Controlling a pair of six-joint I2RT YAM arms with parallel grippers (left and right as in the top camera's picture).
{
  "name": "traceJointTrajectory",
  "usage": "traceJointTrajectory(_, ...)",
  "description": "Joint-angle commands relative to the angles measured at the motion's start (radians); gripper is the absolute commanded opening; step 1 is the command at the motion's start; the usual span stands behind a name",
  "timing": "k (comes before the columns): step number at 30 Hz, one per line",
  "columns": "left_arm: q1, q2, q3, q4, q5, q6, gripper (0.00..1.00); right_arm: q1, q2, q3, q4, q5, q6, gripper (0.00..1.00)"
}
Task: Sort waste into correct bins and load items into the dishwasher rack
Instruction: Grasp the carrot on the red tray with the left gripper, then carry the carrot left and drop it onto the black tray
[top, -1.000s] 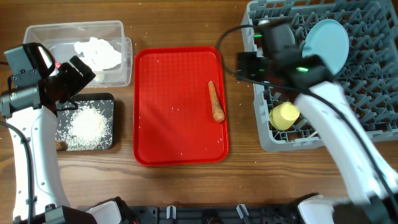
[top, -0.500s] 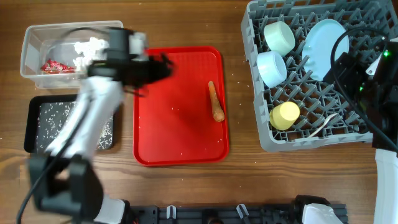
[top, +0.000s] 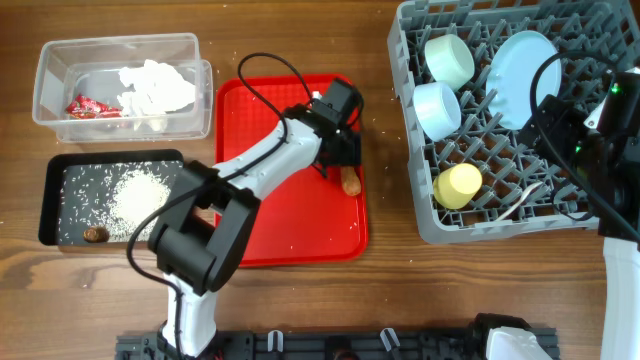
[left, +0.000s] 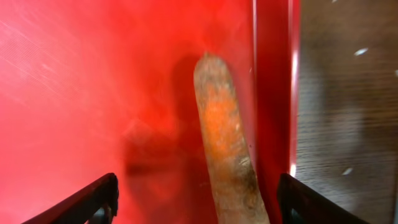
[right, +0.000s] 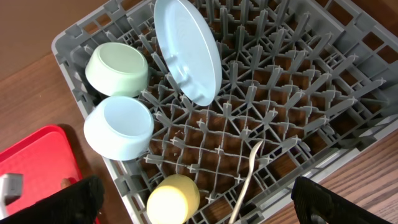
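An orange carrot (top: 349, 183) lies at the right side of the red tray (top: 260, 220). My left gripper (top: 340, 160) is open just over it; in the left wrist view the carrot (left: 227, 155) lies between the two fingers (left: 199, 205), closer to the right one. The grey dishwasher rack (top: 590, 40) holds the pale blue plate (top: 525, 65), two bowls (top: 448, 60) (top: 437, 108) and the yellow cup (top: 458, 185). My right gripper (right: 199, 205) is open and empty above the rack (right: 298, 93).
The clear tub (top: 60, 60) at the back left holds crumpled tissue (top: 155, 88) and a red wrapper (top: 82, 105). The black tray (top: 50, 200) in front of it holds rice (top: 135, 200) and a brown lump (top: 95, 233). A white utensil (top: 520, 200) lies in the rack.
My left arm has swung from over the bins across the red tray to the carrot. My right arm has drawn back from the rack's left side to its right side.
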Motion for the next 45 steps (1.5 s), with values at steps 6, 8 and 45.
traceJointTrajectory(6, -0.085, 0.090, 0.016, -0.008, -0.024, -0.011, 0.60, -0.005, 0.006, 0.000, -0.002, -0.005, 0.007, 1.00)
traceJointTrajectory(8, -0.089, 0.095, 0.016, -0.011, -0.025, -0.011, 0.38, -0.005, 0.006, 0.000, -0.005, -0.005, 0.007, 1.00)
traceJointTrajectory(45, 0.984, -0.358, 0.028, -0.517, -0.135, -0.015, 0.22, -0.005, 0.148, 0.000, 0.023, -0.077, 0.010, 1.00)
